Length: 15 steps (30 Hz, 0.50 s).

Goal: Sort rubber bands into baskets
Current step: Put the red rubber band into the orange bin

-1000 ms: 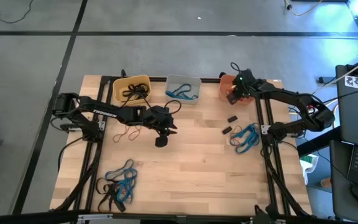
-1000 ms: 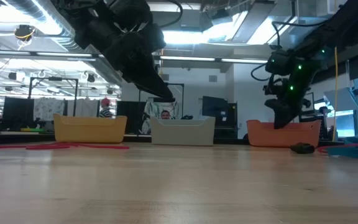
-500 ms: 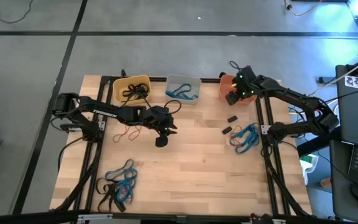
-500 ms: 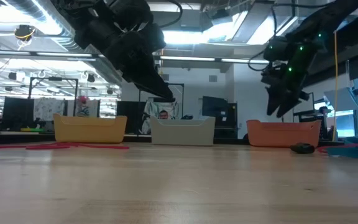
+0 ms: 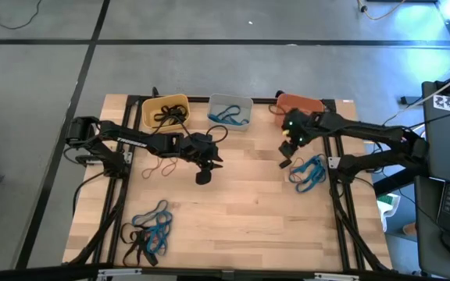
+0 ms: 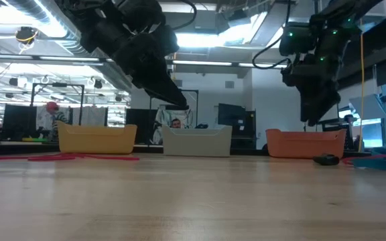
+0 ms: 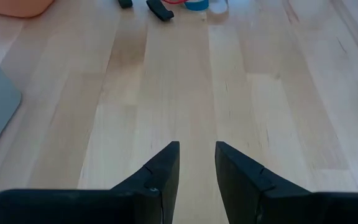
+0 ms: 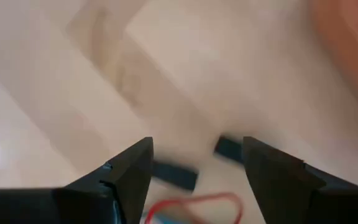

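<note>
Overhead, right gripper (image 5: 287, 147) apart near orange basket (image 5: 301, 104); left gripper (image 5: 207, 167) narrowly apart, empty; no legible writing

3 baskets: yellow (image 5: 165, 111), grey (image 5: 230, 110), orange (image 5: 301, 104). 2 arms, 2 grippers: left (image 5: 208, 166), right (image 5: 287, 145). Loose rubber bands in 3 table clusters (image 5: 151, 228) (image 5: 308, 172) (image 5: 163, 166); individual count unreadable.

Yellow basket (image 5: 165, 112), pale grey basket (image 5: 230, 111), orange basket (image 5: 301, 104); blue rubber bands (image 5: 309, 172); pale wood table (image 5: 241, 203).
</note>
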### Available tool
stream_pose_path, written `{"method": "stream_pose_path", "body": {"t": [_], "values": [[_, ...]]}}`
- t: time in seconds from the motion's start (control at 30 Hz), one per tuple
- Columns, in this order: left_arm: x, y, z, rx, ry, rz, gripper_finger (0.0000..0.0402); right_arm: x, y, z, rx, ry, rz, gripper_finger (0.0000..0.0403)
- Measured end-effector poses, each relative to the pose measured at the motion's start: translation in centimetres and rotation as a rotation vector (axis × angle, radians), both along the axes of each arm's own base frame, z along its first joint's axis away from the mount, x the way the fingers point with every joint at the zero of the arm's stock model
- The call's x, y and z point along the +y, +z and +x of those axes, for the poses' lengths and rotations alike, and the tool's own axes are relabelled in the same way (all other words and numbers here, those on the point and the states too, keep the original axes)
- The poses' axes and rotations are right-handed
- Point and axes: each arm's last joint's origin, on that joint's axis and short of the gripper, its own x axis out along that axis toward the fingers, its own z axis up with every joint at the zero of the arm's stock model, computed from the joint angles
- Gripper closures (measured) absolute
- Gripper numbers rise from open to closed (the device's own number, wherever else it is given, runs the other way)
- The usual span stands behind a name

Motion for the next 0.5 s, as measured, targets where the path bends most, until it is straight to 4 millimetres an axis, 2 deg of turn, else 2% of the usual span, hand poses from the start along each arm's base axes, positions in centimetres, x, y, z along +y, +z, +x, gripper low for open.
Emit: {"method": "stream_pose_path", "body": {"t": [0.23,0.5], "values": [[0.0,0.0,0.0,-0.001,0.024,-0.030,0.0302,2.8,-0.3,0.1,0.076,0.036,0.100,0.0157],[0.0,0.0,0.0,-0.001,0.025,-0.031,0.0302,4.6,-0.3,0.6,0.076,0.048,0.158,0.0157]]}}
